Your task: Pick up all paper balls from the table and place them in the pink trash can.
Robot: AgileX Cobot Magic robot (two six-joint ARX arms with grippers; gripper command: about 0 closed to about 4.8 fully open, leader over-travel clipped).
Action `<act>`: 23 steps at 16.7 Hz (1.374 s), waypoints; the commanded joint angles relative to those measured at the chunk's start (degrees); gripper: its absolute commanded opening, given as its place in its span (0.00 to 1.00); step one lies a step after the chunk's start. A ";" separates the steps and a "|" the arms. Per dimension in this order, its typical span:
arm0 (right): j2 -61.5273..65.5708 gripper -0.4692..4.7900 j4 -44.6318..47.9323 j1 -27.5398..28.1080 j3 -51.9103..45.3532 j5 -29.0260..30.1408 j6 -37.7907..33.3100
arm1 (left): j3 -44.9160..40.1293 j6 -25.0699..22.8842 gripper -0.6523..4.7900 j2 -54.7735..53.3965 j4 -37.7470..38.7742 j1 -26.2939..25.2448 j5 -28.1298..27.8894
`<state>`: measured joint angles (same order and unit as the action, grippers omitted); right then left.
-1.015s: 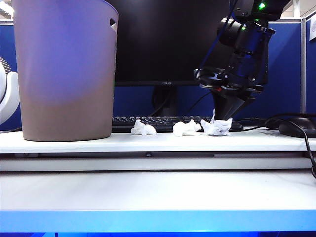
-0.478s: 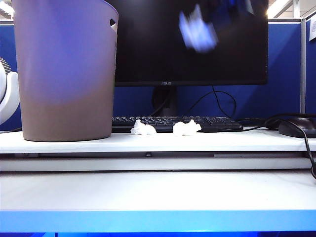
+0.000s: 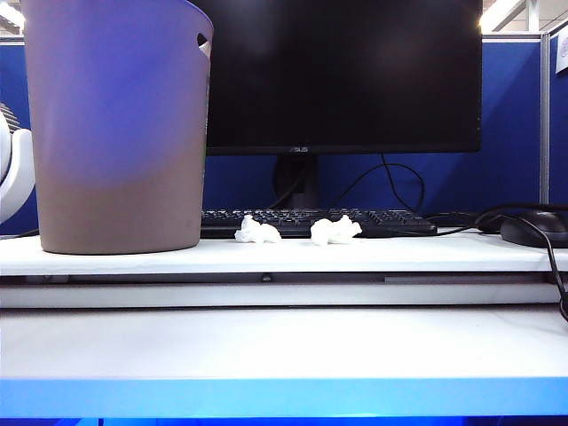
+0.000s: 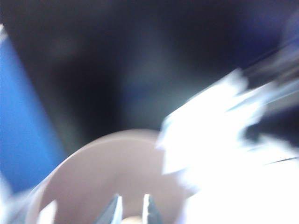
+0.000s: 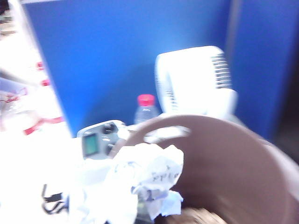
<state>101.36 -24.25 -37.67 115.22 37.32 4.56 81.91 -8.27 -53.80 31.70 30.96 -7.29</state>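
The pink trash can [image 3: 120,133] stands at the table's [image 3: 284,342] left. Two small white paper balls [image 3: 257,231] [image 3: 335,230] lie in front of the keyboard. Neither arm shows in the exterior view. In the right wrist view a larger white paper ball [image 5: 147,179] fills the jaw area above the trash can's rim [image 5: 233,135], hiding the right gripper's fingers. A tan wad [image 5: 196,217] shows low inside the can. My left gripper [image 4: 131,209] hangs over the can's mouth [image 4: 93,172], fingers a narrow gap apart, a tan blob [image 4: 131,219] in the gap; held or below, I cannot tell.
A black monitor [image 3: 342,75] and keyboard [image 3: 302,220] stand behind the balls. A mouse [image 3: 532,229] and cables [image 3: 555,266] lie at the right. Beyond the can, the right wrist view shows a white fan [image 5: 194,79], a bottle [image 5: 145,109] and a small device [image 5: 96,140].
The right arm stood over the rightmost white ball on the table, then rose with it and left the exterior view. Two balls stay in place.
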 commanded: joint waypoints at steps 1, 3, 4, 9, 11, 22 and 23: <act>3.15 0.09 8.79 -3.10 0.11 -0.26 -0.24 | 0.22 1.73 0.25 4.63 0.02 0.02 5.42; 6.38 0.16 13.77 -4.17 0.13 -4.66 -0.28 | 0.20 2.56 0.13 8.52 2.12 0.02 6.27; 6.40 0.48 13.53 -4.17 0.13 -5.42 -0.31 | 0.20 2.03 0.11 9.49 3.69 0.02 6.27; -0.04 0.91 6.47 -0.90 0.13 -10.88 -2.58 | 0.02 2.38 0.11 7.28 6.16 0.02 13.49; -4.81 0.91 -0.35 2.36 0.13 -22.29 1.51 | 0.02 3.43 0.11 2.86 6.12 0.02 23.02; -27.78 0.91 -49.37 16.39 -2.29 -36.35 4.76 | 0.11 10.23 0.35 -49.96 -22.64 11.34 12.48; -28.28 0.91 -49.81 16.39 -2.29 -36.33 4.57 | 0.11 10.25 0.41 -52.26 -23.04 11.37 12.48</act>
<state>73.23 -74.28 -21.28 112.90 1.06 9.69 81.82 1.87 -105.30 10.57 42.09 5.10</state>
